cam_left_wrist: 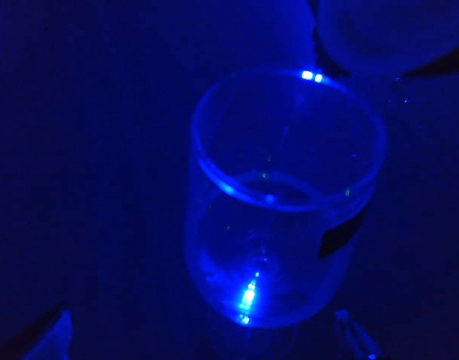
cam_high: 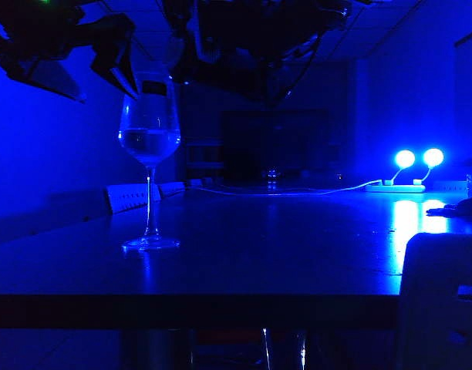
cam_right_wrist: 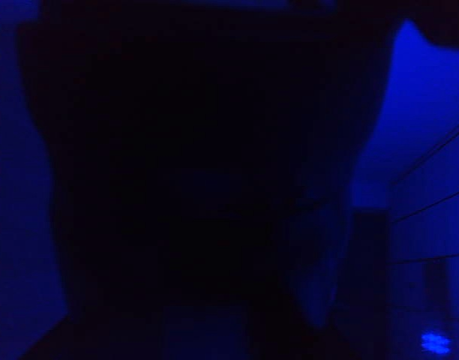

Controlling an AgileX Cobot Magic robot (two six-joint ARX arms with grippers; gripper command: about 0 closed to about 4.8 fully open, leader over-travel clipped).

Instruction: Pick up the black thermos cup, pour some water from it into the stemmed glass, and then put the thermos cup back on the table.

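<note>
Blue-lit table [cam_high: 244,254], left tool [cam_high: 105,65] wide open, right tool gripping black thermos cup [cam_right_wrist: 177,172].

Both arms hang as dark silhouettes along the top edge of the exterior frame, under deep blue light. The left arm enters from the upper left; its left pincer [cam_high: 105,65] points toward the frame's middle with its two fingers spread wide apart and nothing between them. In the left wrist view only the fingertips [cam_left_wrist: 46,337] show, at the lower corners of the frame, far apart. The right arm fills the upper centre of the exterior frame. The right pincer [cam_high: 244,73] is lost in shadow there, and its wrist view is almost wholly black, so its jaw position cannot be made out.
</note>
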